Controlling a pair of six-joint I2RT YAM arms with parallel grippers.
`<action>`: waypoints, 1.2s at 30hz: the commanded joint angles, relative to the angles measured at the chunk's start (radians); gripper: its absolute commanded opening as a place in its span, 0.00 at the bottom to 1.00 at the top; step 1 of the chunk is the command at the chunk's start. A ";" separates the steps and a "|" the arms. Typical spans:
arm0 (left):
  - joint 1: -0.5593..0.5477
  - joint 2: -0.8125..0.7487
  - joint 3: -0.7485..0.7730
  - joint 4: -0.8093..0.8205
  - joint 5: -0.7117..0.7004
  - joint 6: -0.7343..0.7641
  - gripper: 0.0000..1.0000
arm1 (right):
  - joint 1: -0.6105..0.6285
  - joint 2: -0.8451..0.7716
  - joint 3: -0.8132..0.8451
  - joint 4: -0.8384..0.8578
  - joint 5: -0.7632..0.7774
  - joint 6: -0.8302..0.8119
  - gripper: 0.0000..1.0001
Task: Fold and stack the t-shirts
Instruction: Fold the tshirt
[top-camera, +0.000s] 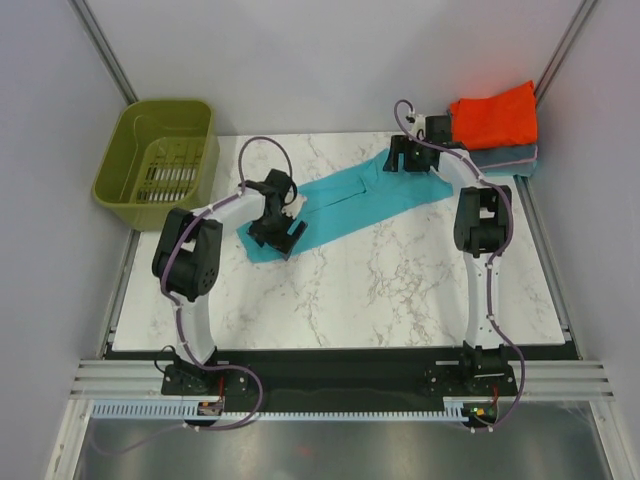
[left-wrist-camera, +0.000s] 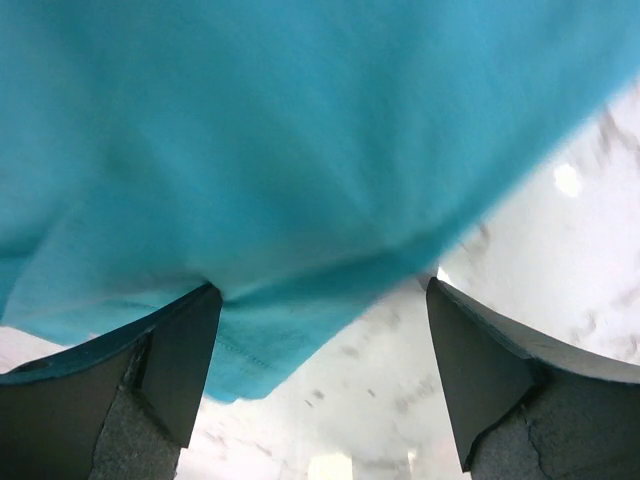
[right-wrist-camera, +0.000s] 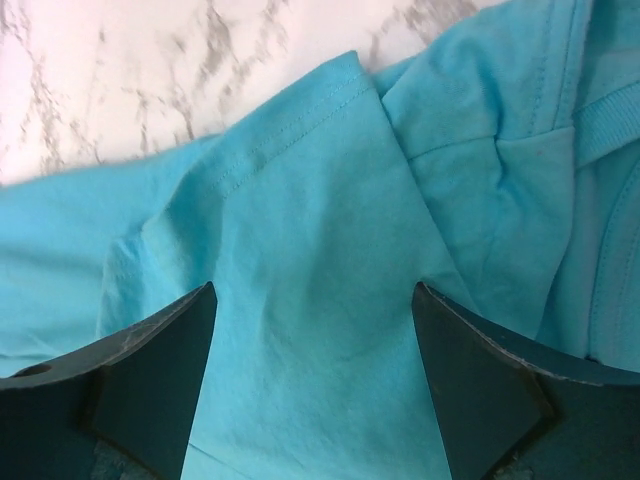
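Observation:
A teal t-shirt (top-camera: 365, 198) lies folded into a long strip running diagonally across the marble table (top-camera: 400, 290). My left gripper (top-camera: 280, 232) hovers open over its lower left end; in the left wrist view the teal hem (left-wrist-camera: 300, 180) lies between the wide-apart fingers (left-wrist-camera: 170, 350), with bare marble beneath. My right gripper (top-camera: 408, 160) is open over the strip's upper right end; its wrist view shows plain teal cloth (right-wrist-camera: 320, 300) between the fingers (right-wrist-camera: 470, 370), with seams off to the upper right. An orange-red folded shirt (top-camera: 495, 115) rests on a grey-blue folded one (top-camera: 510, 158) at the far right corner.
An olive-green plastic basket (top-camera: 158, 150) stands on the table's far left corner. Metal frame rails run along the left and right sides of the table.

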 joint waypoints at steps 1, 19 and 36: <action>-0.076 -0.090 -0.141 -0.045 0.003 -0.033 0.91 | 0.039 0.063 0.089 0.028 -0.010 0.028 0.88; -0.117 -0.132 0.026 -0.033 -0.133 0.044 0.89 | 0.056 -0.271 -0.117 0.033 0.043 0.019 0.93; 0.028 0.211 0.252 -0.141 0.089 0.015 0.83 | 0.027 -0.190 -0.328 0.040 -0.063 0.108 0.93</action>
